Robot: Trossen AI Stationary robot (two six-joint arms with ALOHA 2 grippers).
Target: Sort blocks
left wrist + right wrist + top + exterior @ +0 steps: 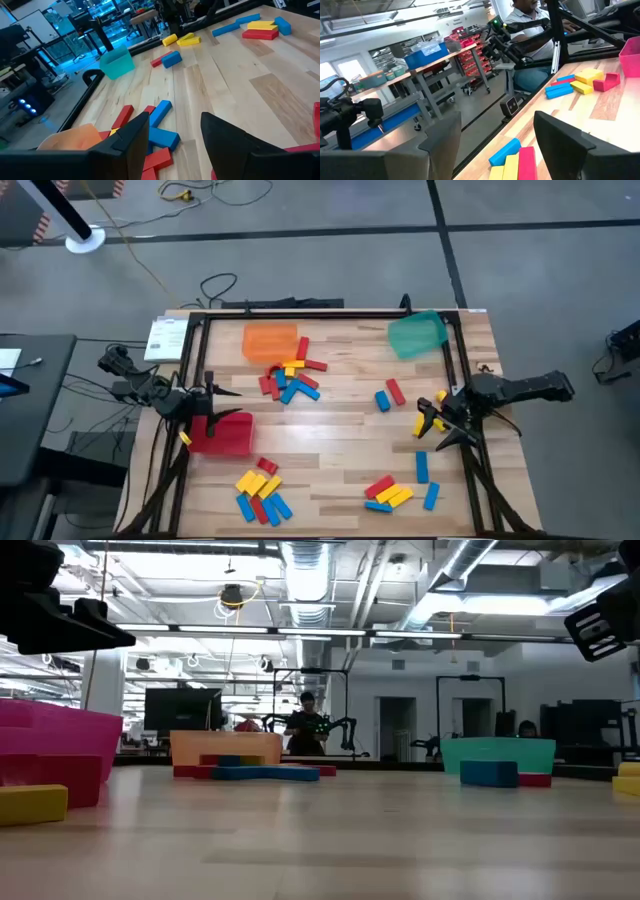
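Note:
Red, blue and yellow blocks lie flat on the wooden table in loose groups: one beside the orange bin, a blue and red pair mid-table, one group near the front left and one near the front right. My left gripper hovers open over the red bin's far edge, nothing between its fingers. My right gripper stands open at the table's right side, empty; a few blocks lie just beyond its fingers.
A green bin sits at the far right corner. A black frame runs along the table's edges. Two blue blocks lie near the right gripper, a yellow one left of the red bin. A person sits beyond the table.

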